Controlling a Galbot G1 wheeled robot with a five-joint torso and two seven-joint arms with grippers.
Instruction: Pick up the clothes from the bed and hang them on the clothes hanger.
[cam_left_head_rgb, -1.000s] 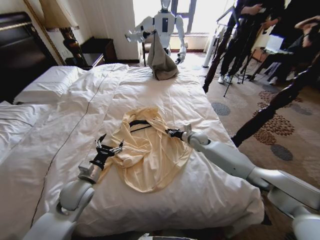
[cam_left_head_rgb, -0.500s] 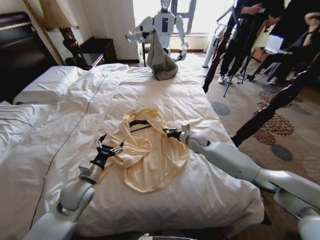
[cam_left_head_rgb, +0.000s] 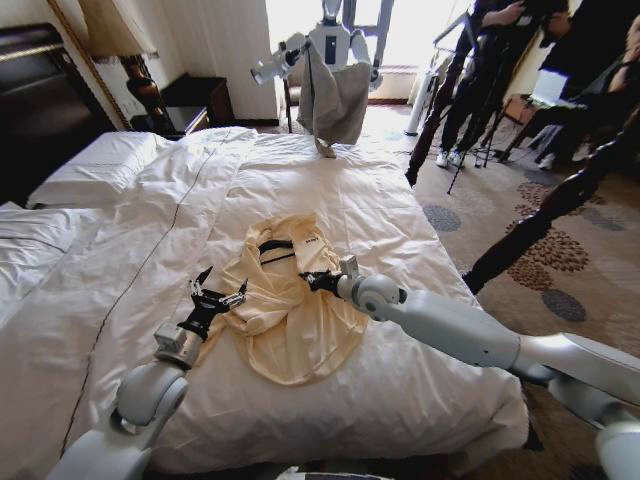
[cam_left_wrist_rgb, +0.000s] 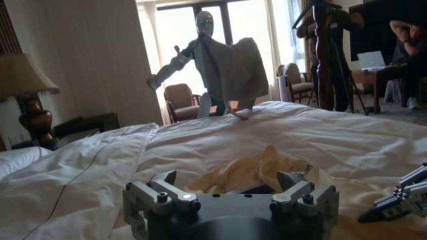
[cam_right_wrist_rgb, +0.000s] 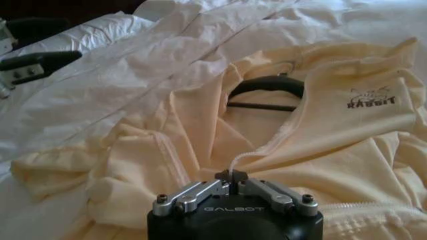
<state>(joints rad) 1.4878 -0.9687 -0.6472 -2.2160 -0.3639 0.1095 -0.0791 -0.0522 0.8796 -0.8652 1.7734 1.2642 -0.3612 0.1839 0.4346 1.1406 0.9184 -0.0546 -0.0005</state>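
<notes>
clothes hanger (cam_left_head_rgb: 277, 249) mostly buried under the clothes (cam_left_head_rgb: 290, 310), bed (cam_left_head_rgb: 60, 260) cut off at left

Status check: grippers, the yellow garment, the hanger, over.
Right gripper shut on yellow garment's front edge. Left gripper open at its sleeve side. Black hanger inside the collar, garment flat on bed. Nothing in the way.

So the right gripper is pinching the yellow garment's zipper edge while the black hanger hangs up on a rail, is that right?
Not quite: the black hanger lies inside the yellow garment on the bed, as the right wrist view shows. The right gripper does pinch the zipper edge.
</notes>
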